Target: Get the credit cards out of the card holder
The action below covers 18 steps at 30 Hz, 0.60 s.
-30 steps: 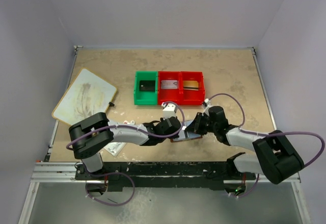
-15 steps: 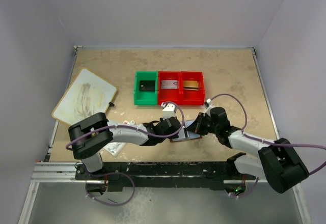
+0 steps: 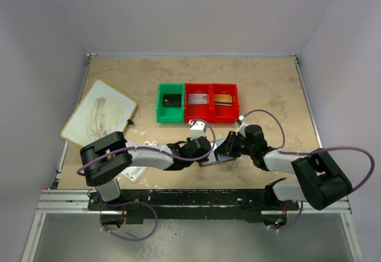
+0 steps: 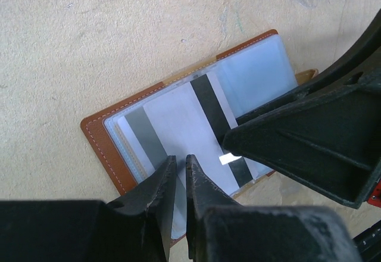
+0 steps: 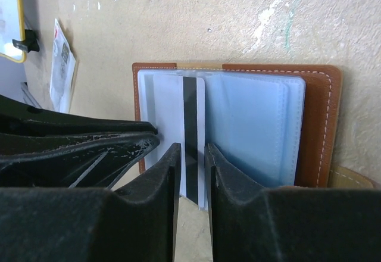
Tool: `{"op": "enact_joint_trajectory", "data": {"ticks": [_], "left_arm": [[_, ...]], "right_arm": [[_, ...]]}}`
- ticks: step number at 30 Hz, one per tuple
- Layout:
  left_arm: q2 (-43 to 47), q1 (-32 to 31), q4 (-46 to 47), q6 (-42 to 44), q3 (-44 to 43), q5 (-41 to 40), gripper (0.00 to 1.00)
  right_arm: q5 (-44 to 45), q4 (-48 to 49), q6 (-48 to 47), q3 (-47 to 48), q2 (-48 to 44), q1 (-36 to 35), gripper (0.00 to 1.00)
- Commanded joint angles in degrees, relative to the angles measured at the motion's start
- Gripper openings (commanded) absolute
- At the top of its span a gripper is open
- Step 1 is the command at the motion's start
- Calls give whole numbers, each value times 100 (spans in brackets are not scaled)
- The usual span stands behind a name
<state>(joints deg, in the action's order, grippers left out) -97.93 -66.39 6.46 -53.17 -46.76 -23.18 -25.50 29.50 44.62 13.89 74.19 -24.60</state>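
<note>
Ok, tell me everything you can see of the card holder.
The card holder is brown leather with pale stitching, lying open and flat on the beige table in front of the arms. Its pale bluish clear pockets face up, and a white card with a dark stripe sticks out past one edge. The left end effector has its tips on the pockets, and the right end effector straddles the card's end.

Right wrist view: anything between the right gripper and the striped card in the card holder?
Nothing visible does. The right gripper has its jaws slightly apart over the exposed end of the striped card, which sticks out of the card holder. The left gripper is down beside it, not in between.
</note>
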Motion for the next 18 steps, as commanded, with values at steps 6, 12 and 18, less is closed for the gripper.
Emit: {"op": "enact_joint_trajectory", "data": {"ticks": [6,12,18], "left_arm": [[-196,3,-601,106,53,209,9],[-167,3,-697,105,56,96,8],[-107,8,-818,130,45,-55,8]], "right_arm": [[-547,757,-21,114,609,-36,18],[-9,123,-102,187,189,-36,3],[1035,-1171,-216,447,-702,-25,0]]}}
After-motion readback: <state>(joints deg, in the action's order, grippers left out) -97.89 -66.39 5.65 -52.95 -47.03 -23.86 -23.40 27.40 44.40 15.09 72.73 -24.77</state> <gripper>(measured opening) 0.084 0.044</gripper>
